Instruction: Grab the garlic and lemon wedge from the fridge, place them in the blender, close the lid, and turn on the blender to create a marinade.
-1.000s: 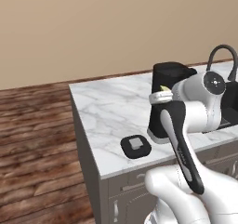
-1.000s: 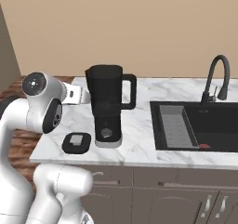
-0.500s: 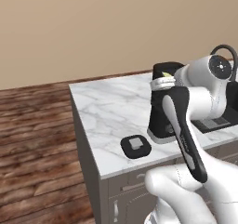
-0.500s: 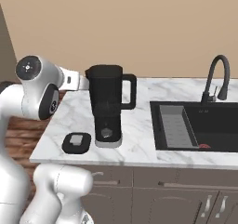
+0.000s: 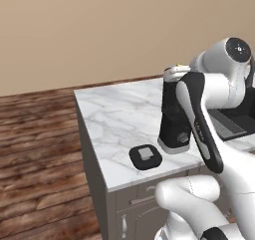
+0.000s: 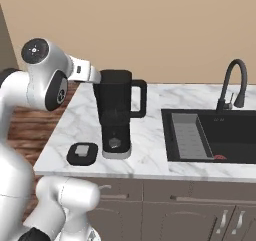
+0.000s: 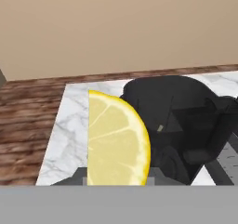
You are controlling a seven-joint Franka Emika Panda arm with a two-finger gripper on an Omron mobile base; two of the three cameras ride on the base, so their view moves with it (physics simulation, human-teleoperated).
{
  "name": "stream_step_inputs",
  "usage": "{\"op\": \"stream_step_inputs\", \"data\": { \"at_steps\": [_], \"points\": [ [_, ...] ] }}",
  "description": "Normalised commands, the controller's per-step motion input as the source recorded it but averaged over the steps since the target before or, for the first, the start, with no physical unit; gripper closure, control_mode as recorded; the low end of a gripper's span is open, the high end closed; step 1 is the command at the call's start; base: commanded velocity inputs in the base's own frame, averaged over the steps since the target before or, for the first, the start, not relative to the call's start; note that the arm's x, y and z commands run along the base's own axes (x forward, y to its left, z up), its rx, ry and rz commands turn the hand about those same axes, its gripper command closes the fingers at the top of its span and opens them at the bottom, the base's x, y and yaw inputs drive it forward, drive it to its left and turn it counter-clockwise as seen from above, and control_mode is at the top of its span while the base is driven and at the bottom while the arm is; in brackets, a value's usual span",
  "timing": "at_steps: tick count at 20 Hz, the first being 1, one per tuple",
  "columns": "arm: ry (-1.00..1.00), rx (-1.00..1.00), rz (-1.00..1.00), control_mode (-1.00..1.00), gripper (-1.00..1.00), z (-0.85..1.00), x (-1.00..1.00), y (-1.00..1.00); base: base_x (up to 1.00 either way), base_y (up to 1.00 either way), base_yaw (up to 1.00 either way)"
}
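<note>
The jaws are clamped on the lemon wedge (image 7: 117, 141), held beside the blender's (image 7: 179, 121) open top.

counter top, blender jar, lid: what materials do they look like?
Counter top: looks like polished white marble, going by the grey veining. Blender jar: dark, faintly see-through, probably smoked plastic or glass; cannot tell which. Lid: matte black, likely plastic or rubber, with a light grey square centre.
</note>
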Motion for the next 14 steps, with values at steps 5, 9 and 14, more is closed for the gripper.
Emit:
{"op": "stream_step_inputs", "data": {
  "at_steps": [5,9,14],
  "points": [
    [0.0,0.0,-0.04,-1.0,1.0,0.06,0.29,-0.27,0.0,0.0,0.0],
    [0.0,0.0,-0.02,-1.0,1.0,0.0,0.32,-0.3,0.0,0.0,0.0],
    [0.0,0.0,0.0,-1.0,1.0,-0.04,0.33,-0.3,0.0,0.0,0.0]
  ]
}}
